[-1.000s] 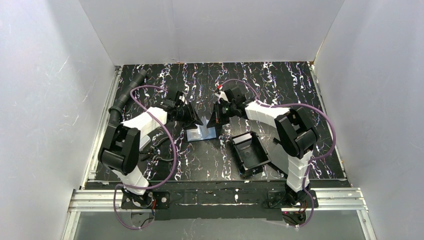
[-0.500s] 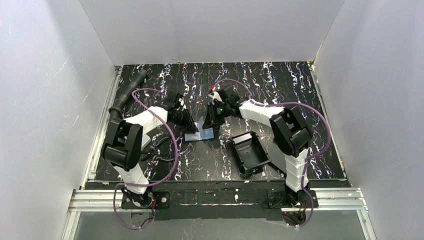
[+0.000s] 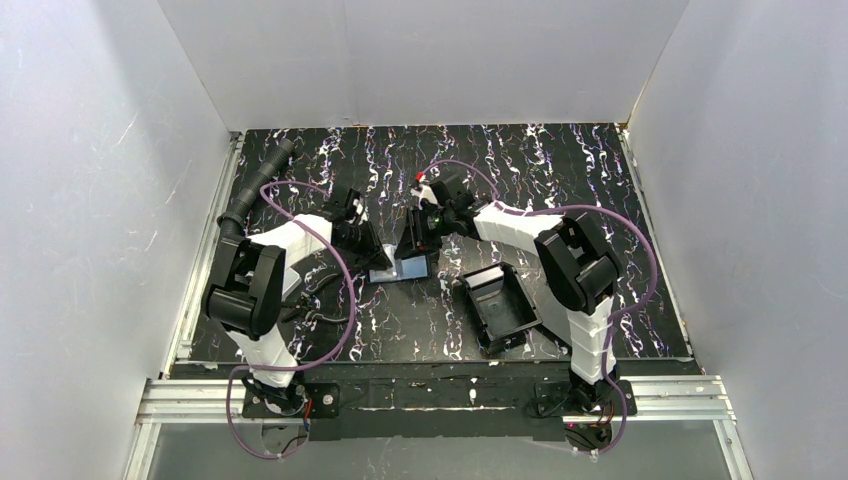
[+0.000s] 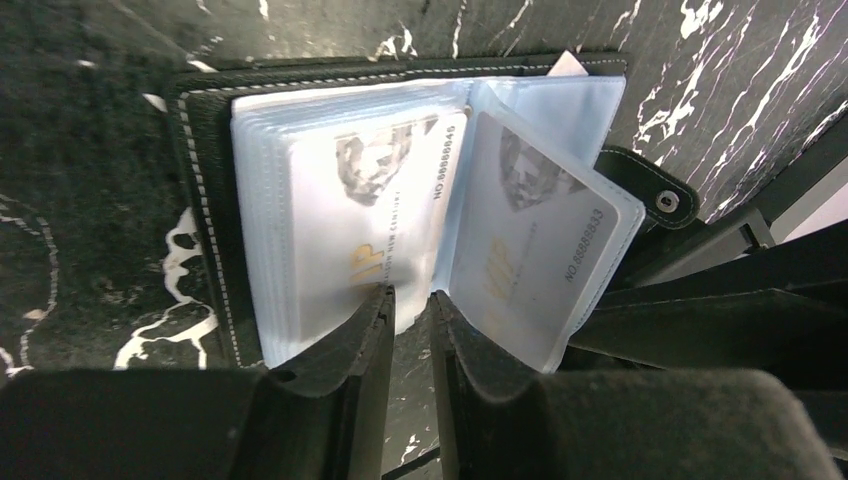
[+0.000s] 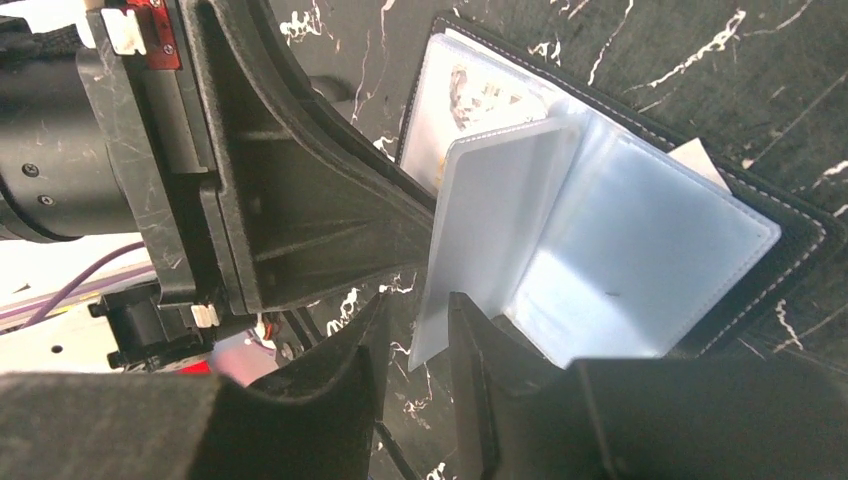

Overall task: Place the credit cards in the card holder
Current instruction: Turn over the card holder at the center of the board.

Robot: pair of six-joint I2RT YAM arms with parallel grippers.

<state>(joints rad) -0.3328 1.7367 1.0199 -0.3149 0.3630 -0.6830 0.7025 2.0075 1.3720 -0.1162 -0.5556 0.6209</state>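
Observation:
The card holder lies open on the table between my two grippers, its black cover framing pale plastic sleeves. One credit card sits in the left stack of sleeves. Another credit card fills a half-raised sleeve. My left gripper hovers at the sleeves' near edge, its jaws a narrow gap apart with the sleeves' edge and table showing between them. The right gripper is open, and the raised sleeve's lower corner stands loosely between its fingers. From above, the left gripper and right gripper nearly touch.
A larger black rimmed tray sits just right of the holder, by the right arm. A black hose runs along the table's left edge. White walls close in the marbled table on three sides.
The right gripper's jaws have opened from shut and let go of the sleeve. The left jaws have narrowed. Both grippers shifted slightly left over the holder.

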